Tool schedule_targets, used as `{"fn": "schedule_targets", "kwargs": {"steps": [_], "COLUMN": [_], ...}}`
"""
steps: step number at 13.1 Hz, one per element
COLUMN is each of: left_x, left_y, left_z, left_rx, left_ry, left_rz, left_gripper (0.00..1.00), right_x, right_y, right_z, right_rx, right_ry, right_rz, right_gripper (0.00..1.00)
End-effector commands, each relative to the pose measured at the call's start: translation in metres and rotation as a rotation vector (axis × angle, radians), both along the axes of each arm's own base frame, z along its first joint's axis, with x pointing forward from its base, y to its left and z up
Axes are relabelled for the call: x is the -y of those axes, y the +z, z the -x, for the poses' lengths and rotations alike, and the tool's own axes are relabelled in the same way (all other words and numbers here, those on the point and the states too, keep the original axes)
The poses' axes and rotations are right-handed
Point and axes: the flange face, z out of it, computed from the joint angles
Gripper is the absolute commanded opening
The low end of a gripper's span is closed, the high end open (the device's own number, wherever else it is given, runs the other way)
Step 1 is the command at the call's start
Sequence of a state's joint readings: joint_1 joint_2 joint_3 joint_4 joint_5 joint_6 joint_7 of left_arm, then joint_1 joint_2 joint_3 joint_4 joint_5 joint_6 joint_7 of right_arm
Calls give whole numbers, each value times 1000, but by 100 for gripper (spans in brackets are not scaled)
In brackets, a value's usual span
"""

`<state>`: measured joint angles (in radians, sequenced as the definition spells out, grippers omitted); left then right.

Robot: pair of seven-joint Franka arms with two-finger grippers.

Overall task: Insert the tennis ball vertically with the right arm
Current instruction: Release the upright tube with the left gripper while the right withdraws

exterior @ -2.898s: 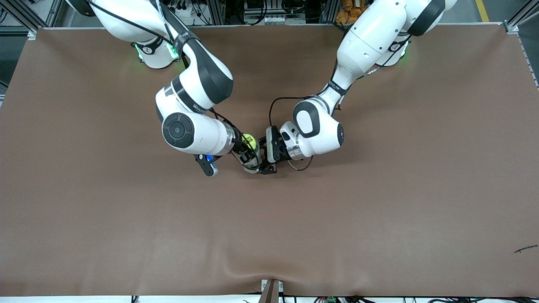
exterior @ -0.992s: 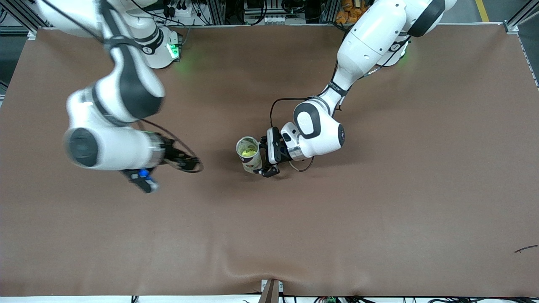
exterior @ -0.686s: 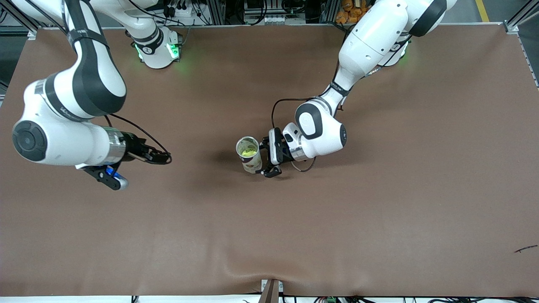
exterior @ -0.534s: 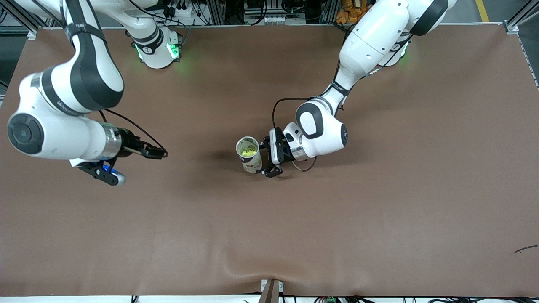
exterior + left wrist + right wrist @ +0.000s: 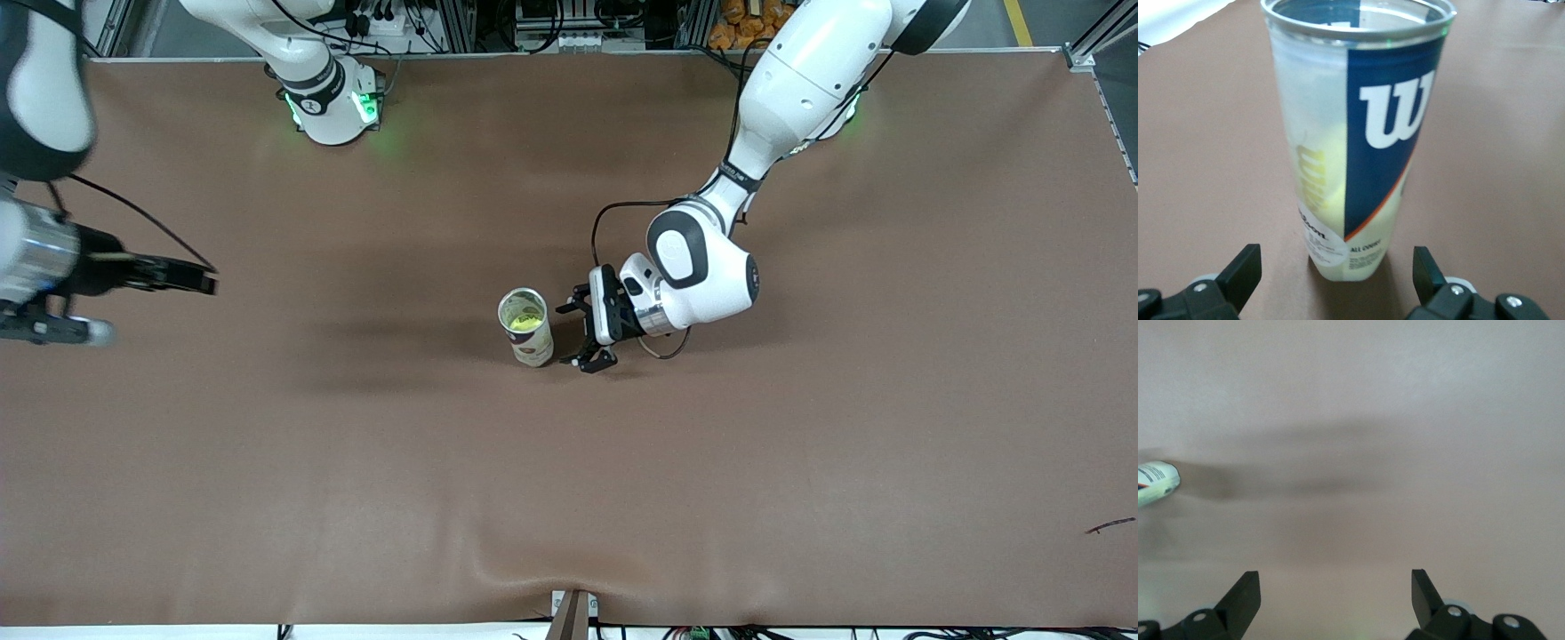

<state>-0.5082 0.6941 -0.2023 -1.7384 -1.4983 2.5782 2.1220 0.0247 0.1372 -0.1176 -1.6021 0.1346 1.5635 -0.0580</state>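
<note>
Insertion appears complete: tennis ball (image 5: pixel 524 322) sits inside the upright Wilson can (image 5: pixel 526 327), a clear plastic cylinder with a metal rim, mid-table. Left gripper (image 5: pixel 580 332) beside the can, jaws spread, empty. Right gripper (image 5: pixel 182 277) open, empty, over the right arm's table end; next, park both arms

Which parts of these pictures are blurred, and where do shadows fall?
Front view: the right arm's end effector is smeared by motion at the picture's edge; soft shadow streaks lie on the table beside the tennis ball can. Left wrist view: the can is slightly soft, its rim catching light, between the open left end effector. Right wrist view: hazy, with a long dark shadow band across the cloth.
</note>
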Motion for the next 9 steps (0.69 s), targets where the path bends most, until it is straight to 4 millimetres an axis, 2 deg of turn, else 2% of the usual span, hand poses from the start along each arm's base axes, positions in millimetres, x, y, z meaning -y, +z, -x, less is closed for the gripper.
{"fn": "schedule_targets", "kwargs": {"steps": [1, 2, 5, 9], "left_x": [-23, -28, -62, -120], "left_y": [14, 12, 14, 24], "left_z": [10, 12, -10, -40], "left_rx": [-34, -45, -75, -140], "left_ry": [9, -12, -71, -162], "left_rz": [6, 8, -14, -85], "left_gripper": [100, 100, 100, 100], "right_x": [14, 19, 20, 15], "right_y": [31, 49, 92, 100], "right_z": [19, 24, 31, 38], "right_rx": [63, 83, 91, 57], "right_ry": [111, 135, 161, 31], "right_rz": [61, 82, 129, 151], "right_gripper": [100, 100, 100, 100]}}
